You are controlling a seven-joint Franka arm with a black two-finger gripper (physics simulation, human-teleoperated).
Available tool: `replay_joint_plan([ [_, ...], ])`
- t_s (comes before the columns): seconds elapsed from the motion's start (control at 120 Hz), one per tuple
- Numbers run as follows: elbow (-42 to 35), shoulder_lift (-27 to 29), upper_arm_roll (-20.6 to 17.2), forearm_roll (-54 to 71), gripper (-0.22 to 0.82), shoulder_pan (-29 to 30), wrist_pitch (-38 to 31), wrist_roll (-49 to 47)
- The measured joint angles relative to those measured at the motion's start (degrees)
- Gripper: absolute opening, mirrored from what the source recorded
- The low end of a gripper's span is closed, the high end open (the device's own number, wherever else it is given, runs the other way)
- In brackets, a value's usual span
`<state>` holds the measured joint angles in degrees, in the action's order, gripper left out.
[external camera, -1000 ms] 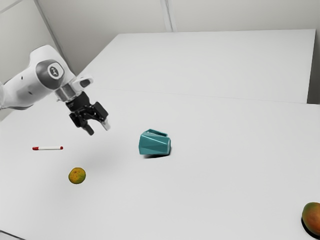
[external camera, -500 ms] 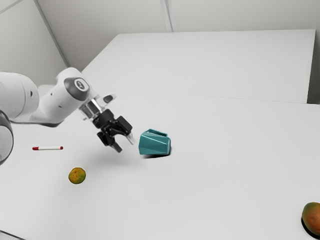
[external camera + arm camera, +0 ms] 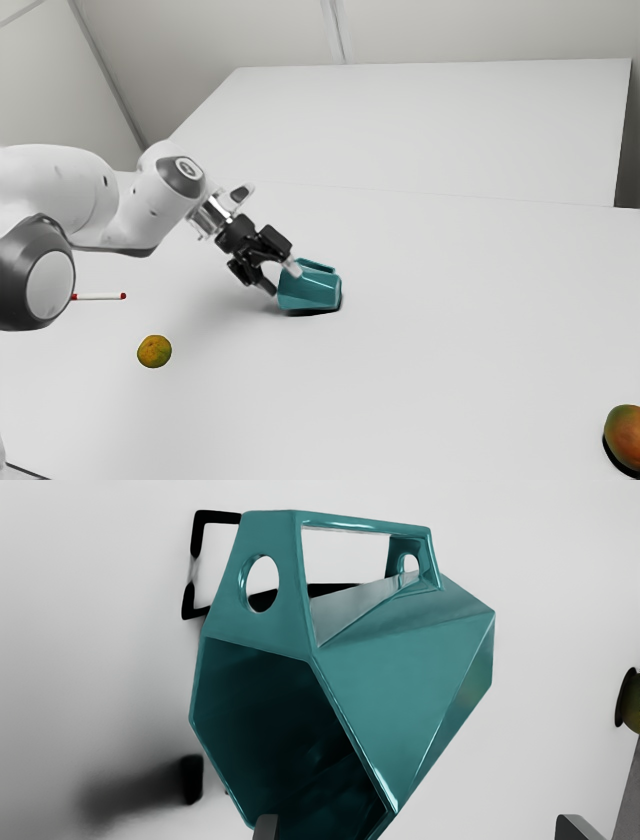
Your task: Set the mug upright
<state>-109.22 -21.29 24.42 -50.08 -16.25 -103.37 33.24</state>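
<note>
The teal faceted mug (image 3: 312, 291) lies on its side at the middle of the exterior view, its walls cut into flat, glossy planes with bright lines along the ridges. Its open mouth faces the gripper (image 3: 281, 279), and the angular handle stands uppermost; in the wrist view the handle is a squared loop pierced by round holes, and the mug's inside is dark and many-sided. The gripper's two fingers are spread apart, clamped on nothing, with one tip overlapping the mug's mouth in the wrist view; whether it touches I cannot tell. The smooth white arm (image 3: 85, 190) with its dark grey joint caps comes in from the exterior view's left. Towards the lower left sits a mandarin (image 3: 154, 351), mottled orange and green, below a slim white marker (image 3: 98, 296) with red ends, partly behind the arm. A smooth red-and-green mango (image 3: 625, 437) is cut off by the lower right edge. The tabletop (image 3: 450, 350) is plain matte white, with soft shadows. Beyond it, a flat white panel (image 3: 430, 120) spans the upper part, before a pale grey wall (image 3: 480, 30) with a vertical seam.
</note>
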Motion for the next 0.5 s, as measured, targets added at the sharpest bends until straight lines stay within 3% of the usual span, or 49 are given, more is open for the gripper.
replay_joint_plan([
  [0.5,-0.11,-0.36,0.01,-4.45,0.57,0.32,0.02,2.56],
])
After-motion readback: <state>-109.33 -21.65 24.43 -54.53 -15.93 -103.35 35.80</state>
